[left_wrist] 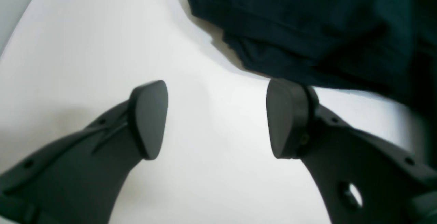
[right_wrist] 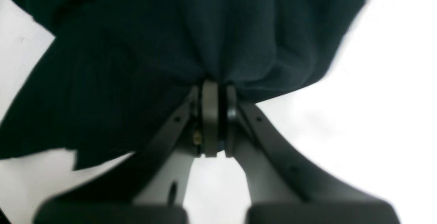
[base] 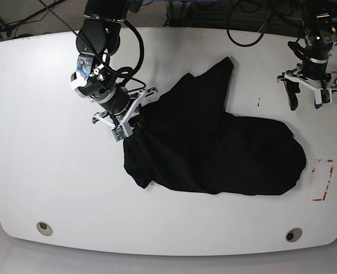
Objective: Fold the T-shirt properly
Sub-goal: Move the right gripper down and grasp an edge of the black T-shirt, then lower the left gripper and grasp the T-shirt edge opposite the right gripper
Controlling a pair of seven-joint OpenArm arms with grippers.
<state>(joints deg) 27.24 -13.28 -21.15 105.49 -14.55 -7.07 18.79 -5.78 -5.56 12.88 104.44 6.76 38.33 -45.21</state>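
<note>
The black T-shirt (base: pixel 214 151) lies crumpled mid-bench, and the right gripper (right_wrist: pixel 216 91), jaws pinched tight on its nine-o'clock edge, looks to be starting the spread-out step. The left gripper (base: pixel 308 87), jaws wide and empty at two o'clock, probably needs the opposite edge.

I work in a robotics lab: my arms are mounted over a bare white desk (base: pixel 43 171) marked with red tape (base: pixel 322 180), and black cables (base: pixel 245 25) trail behind its far edge.
</note>
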